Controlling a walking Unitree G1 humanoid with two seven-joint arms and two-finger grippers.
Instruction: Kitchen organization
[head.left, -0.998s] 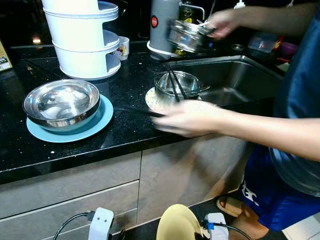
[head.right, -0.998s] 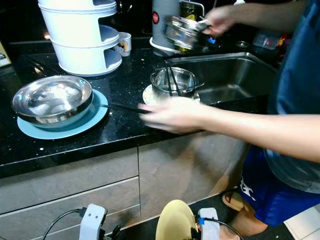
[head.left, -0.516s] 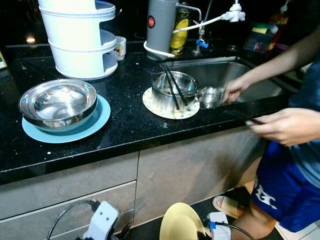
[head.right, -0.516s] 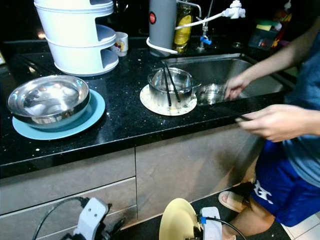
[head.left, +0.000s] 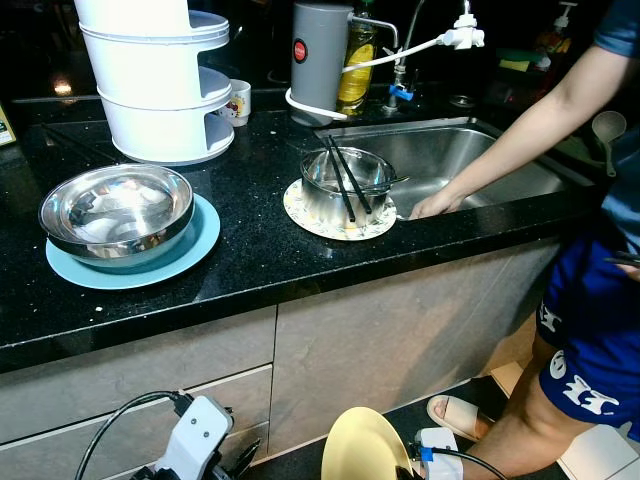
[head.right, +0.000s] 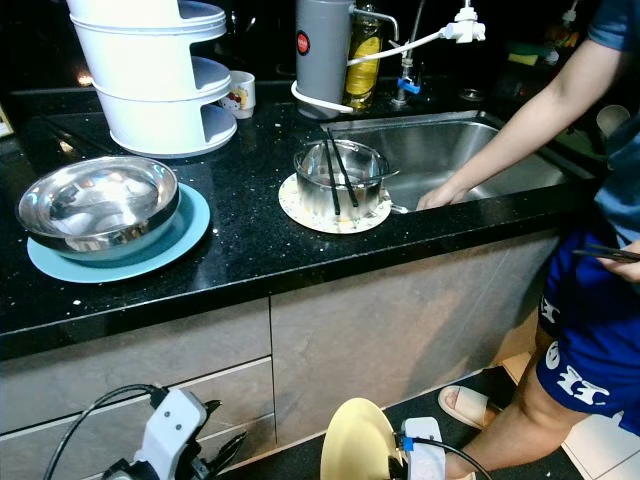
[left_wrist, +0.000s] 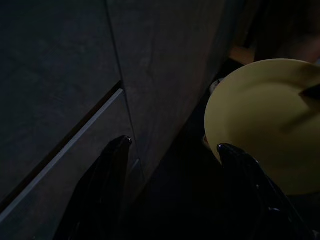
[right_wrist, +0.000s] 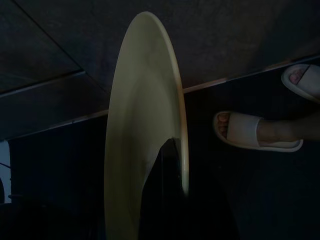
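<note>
My right gripper (right_wrist: 175, 165) hangs low in front of the cabinets, shut on the rim of a pale yellow plate (head.left: 358, 448) that stands on edge. My left gripper (left_wrist: 175, 145) is open and holds nothing, close to a grey drawer front (left_wrist: 65, 90), with the yellow plate (left_wrist: 265, 125) beside it. On the black counter (head.left: 250, 250) a large steel bowl (head.left: 117, 208) sits on a blue plate (head.left: 195, 248). A small steel pot (head.left: 345, 185) holding black chopsticks (head.left: 340, 175) stands on a patterned plate (head.left: 300, 210).
A person stands at the right, one hand (head.left: 432, 205) on the front edge of the steel sink (head.left: 470, 160), a slippered foot (head.left: 462, 412) on the floor near my right arm. A white tiered rack (head.left: 160, 90) and a grey cylinder (head.left: 318, 55) stand at the counter's back.
The person brought a small steel bowl down from above the sink to its front edge and drew the other hand off the counter to the right. My grippers stay low.
</note>
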